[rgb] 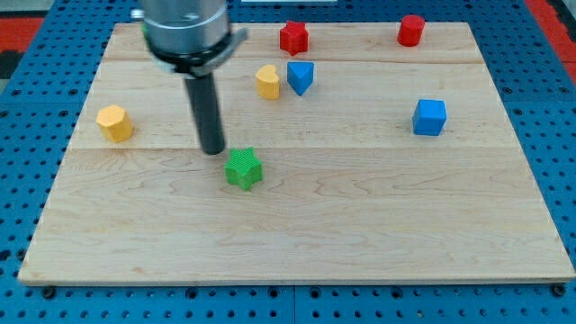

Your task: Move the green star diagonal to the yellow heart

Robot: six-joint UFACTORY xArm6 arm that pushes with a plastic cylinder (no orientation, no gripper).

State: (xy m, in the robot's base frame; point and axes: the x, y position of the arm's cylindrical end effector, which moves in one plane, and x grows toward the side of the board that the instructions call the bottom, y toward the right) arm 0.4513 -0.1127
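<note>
The green star (pixel 243 169) lies near the middle of the wooden board, left of centre. My tip (pixel 213 150) stands just to the star's upper left, close to it with a small gap. The yellow heart (pixel 267 81) lies toward the view's top, above and slightly right of the star, with a blue triangular block (pixel 301 77) just off its right side.
A red star-like block (pixel 293 38) and a red cylinder (pixel 410 30) sit near the board's top edge. A blue cube (pixel 429 117) lies at the right. A yellow hexagonal block (pixel 115 122) lies at the left. The wooden board (pixel 360 225) rests on a blue perforated surface.
</note>
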